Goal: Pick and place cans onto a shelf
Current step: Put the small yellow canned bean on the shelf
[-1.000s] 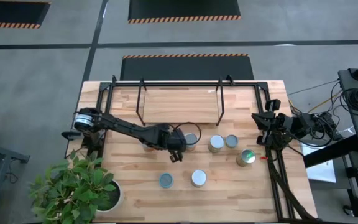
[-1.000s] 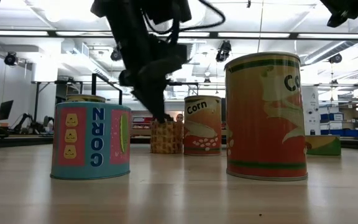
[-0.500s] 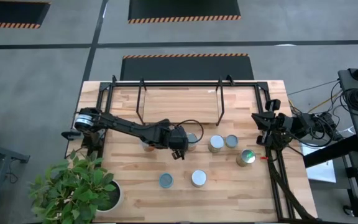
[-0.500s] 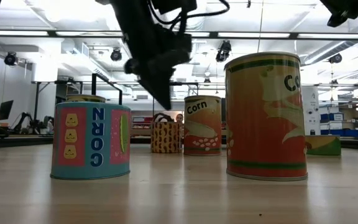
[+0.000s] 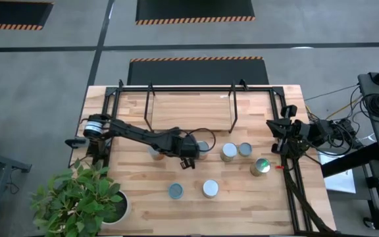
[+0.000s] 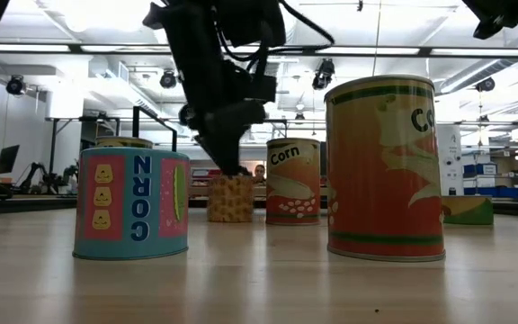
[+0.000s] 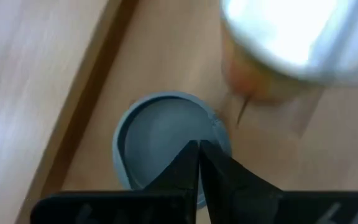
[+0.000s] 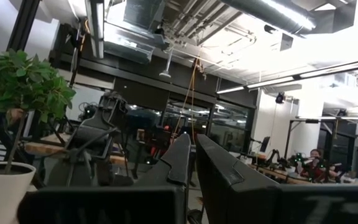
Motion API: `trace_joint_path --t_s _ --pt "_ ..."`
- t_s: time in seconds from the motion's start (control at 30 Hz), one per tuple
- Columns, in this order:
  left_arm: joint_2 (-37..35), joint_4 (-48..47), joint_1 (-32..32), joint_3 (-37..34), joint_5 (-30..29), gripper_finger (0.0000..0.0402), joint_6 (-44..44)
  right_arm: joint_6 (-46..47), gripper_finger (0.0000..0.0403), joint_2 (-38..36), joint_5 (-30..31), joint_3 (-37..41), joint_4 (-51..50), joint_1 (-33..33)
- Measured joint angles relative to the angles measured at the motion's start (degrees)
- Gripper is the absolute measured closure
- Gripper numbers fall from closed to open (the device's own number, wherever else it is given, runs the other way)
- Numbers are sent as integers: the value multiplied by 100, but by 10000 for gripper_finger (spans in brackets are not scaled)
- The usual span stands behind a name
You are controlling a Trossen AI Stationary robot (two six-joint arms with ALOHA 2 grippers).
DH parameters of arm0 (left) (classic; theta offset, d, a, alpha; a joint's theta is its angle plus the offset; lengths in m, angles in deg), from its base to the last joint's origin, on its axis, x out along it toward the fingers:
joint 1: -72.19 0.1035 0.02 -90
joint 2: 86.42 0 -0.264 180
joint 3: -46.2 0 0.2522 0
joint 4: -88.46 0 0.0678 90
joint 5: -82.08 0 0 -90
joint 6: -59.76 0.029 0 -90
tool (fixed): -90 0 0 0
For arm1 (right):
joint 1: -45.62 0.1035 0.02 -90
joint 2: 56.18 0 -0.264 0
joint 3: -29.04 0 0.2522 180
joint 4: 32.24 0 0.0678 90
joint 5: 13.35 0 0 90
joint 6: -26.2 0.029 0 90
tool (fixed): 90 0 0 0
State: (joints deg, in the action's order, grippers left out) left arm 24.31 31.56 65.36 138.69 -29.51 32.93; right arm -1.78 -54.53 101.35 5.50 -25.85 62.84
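Left gripper (image 5: 188, 160) shut, above grey-topped can (image 7: 166, 140), orange can (image 7: 278, 62) beside.

- Black wire shelf with wooden board (image 5: 189, 105) at the table's back edge.
- Seven small round tin cans (image 5: 229, 151) in front of it, mid-table.
- Leafy green plant in white pot (image 5: 84, 201) at the front left corner.
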Motion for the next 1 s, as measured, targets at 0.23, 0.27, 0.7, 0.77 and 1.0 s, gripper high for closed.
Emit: trace_joint_path --t_s 0.23,0.27,0.7,0.77,1.0 --pt "-28 -1137 -29 507 27 401 318 -5 385 0 -1 0 -3 0" --pt "-29 -1141 -31 559 37 401 412 -1 385 0 -1 0 -3 -1" --pt "-40 -664 -83 313 392 401 1179 -6 385 0 -1 0 -2 2" --pt "-41 -778 -90 309 417 401 1140 -9 385 0 -1 0 -1 1" --pt "-93 -1676 -88 618 439 401 1077 -9 385 0 -1 0 1 -1"
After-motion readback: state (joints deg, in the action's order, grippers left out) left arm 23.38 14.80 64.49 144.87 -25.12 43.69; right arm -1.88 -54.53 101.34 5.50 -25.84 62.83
